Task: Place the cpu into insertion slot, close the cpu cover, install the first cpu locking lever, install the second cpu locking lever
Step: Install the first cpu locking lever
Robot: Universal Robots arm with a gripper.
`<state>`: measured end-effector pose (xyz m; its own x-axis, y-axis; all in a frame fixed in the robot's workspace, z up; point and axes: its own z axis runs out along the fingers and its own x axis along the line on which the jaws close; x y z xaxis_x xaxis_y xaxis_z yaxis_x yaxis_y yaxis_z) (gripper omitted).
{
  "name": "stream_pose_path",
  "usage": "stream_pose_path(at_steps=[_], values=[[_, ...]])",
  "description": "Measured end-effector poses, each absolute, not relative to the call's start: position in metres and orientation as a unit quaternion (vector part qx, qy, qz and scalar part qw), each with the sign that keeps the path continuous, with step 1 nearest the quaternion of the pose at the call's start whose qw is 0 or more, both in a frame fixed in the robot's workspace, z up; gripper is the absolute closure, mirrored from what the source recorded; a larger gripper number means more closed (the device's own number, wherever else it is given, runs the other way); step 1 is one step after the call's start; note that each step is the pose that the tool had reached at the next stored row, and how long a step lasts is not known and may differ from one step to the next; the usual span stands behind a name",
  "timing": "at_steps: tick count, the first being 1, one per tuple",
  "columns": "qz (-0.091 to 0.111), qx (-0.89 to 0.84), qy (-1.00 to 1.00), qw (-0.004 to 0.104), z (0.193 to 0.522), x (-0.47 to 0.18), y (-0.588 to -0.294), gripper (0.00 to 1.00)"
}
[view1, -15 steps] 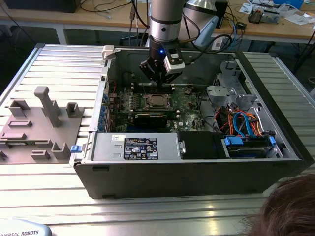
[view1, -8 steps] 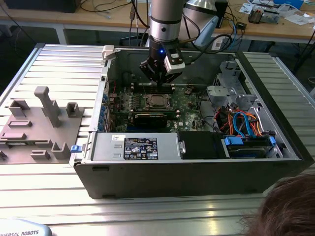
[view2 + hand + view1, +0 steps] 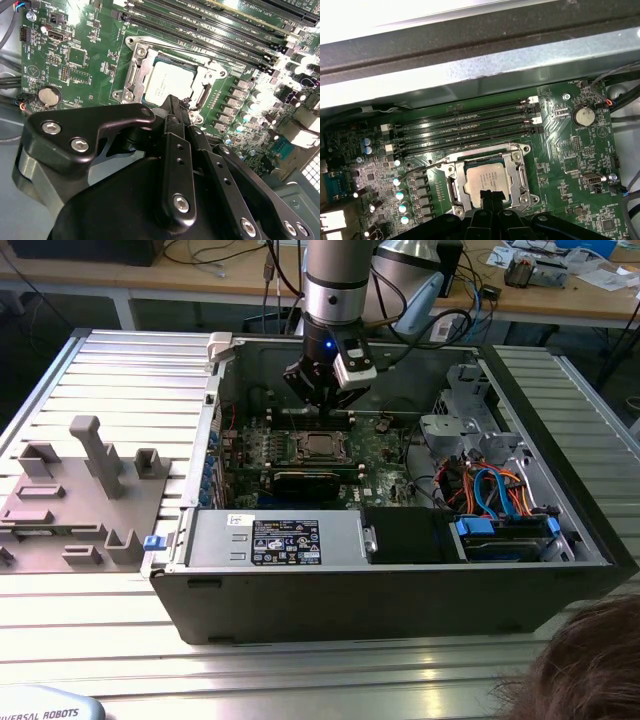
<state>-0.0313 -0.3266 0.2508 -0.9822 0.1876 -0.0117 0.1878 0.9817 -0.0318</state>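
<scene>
In the exterior view, an open dark-grey metal computer case is lying on a ribbed aluminium table, holding a green circuit board, a silver-grey power-supply box with a white-and-black printed label at about 7 o'clock of the board, and a bundle of blue and orange cables at 4 o'clock. The robot's black gripper is hanging just above the board's far edge, at 12 o'clock of the square silvery socket area. A grey plastic fixture tray is sitting on the table at the case's 9 o'clock. A person's dark hair is showing at the lower corner.

In the second wrist view, the small flat square cpu with its silver-grey metal top is lying in the insertion slot — the thin silvery cpu cover is framing it, down flat around the chip. The gripper's fingertips are pressed together with nothing between them, just beside the cover's edge. A round silver coin battery is sitting on the board, well apart.

In the first wrist view, the cpu is showing faint print — too small to read — with long black memory slots near it.
</scene>
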Motion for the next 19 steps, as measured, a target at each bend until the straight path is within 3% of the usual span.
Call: stream_pose_path(at_steps=[19], values=[[-0.016, 0.086, 0.996, 0.004, 0.2508, -0.0313, -0.3266, 0.89]])
